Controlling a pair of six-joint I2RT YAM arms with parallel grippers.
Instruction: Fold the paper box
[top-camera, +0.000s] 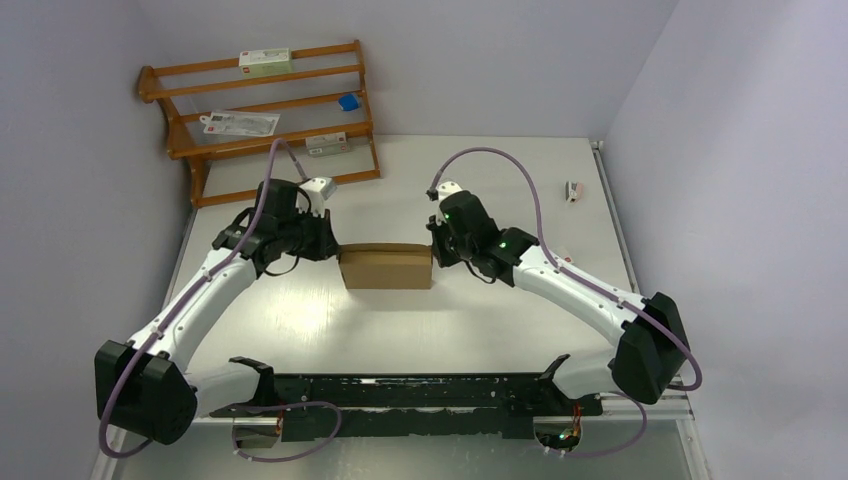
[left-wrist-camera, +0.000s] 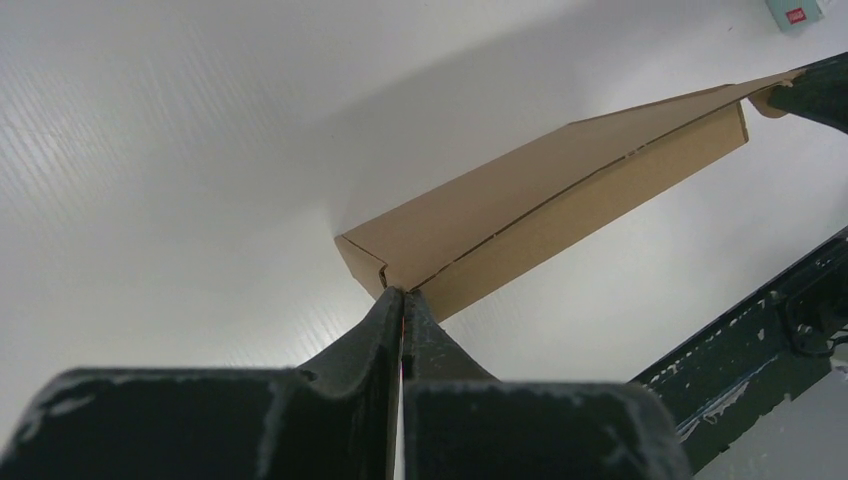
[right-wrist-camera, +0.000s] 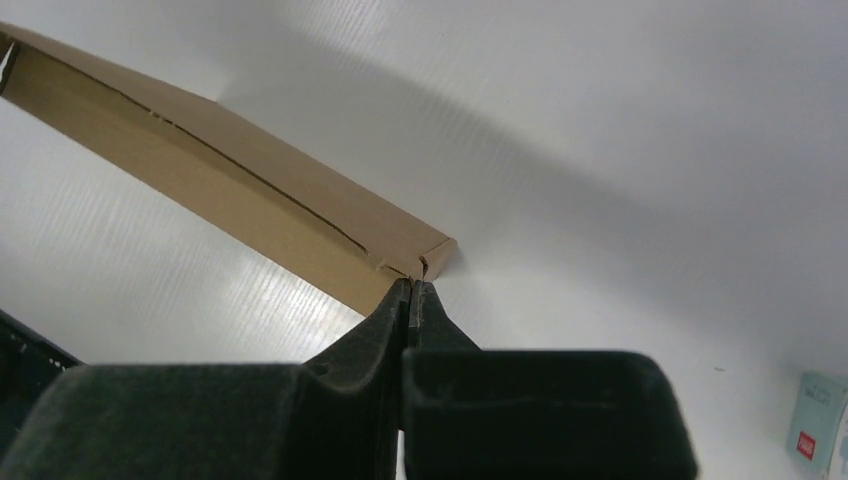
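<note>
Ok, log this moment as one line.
box: open, walls standing up | left end effector: shut, tips at box's left corner | right end effector: shut, tips at box's right corner

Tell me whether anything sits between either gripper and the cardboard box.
Nothing visible does. The left gripper, shut, meets one end corner of the box; the right gripper, shut, meets the other end.
</note>
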